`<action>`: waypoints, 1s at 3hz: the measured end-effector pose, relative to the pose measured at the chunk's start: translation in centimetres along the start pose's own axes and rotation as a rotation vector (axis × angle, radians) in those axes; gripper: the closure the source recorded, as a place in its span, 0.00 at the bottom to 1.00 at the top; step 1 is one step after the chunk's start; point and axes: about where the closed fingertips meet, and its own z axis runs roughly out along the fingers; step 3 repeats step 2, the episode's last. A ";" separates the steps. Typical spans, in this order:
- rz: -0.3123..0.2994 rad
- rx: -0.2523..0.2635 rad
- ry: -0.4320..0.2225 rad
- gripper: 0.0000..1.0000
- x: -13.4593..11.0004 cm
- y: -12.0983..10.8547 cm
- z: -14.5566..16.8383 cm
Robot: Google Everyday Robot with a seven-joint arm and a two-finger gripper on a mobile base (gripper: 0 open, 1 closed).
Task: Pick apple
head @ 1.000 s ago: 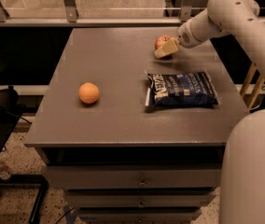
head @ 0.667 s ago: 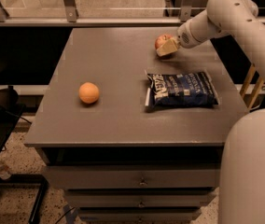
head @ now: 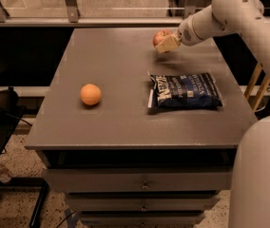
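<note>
The apple is small, red with yellowish patches. It is held in my gripper on the far right part of the grey table, and a faint shadow lies on the tabletop below it. One tan finger shows in front of the apple; the other is hidden behind the fruit. My white arm reaches in from the upper right.
A plain orange fruit lies on the left of the table. A dark blue chip bag lies flat on the right, just in front of the gripper. Drawers sit under the tabletop. A glass railing runs behind the table.
The gripper has closed on the apple and moved slightly left. The orange fruit and the chip bag have not moved.
</note>
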 end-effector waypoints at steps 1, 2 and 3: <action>-0.031 0.018 -0.060 1.00 -1.1 0.4 -2.9; -0.058 0.049 -0.120 1.00 -1.9 0.7 -6.2; -0.058 0.049 -0.120 1.00 -1.9 0.7 -6.2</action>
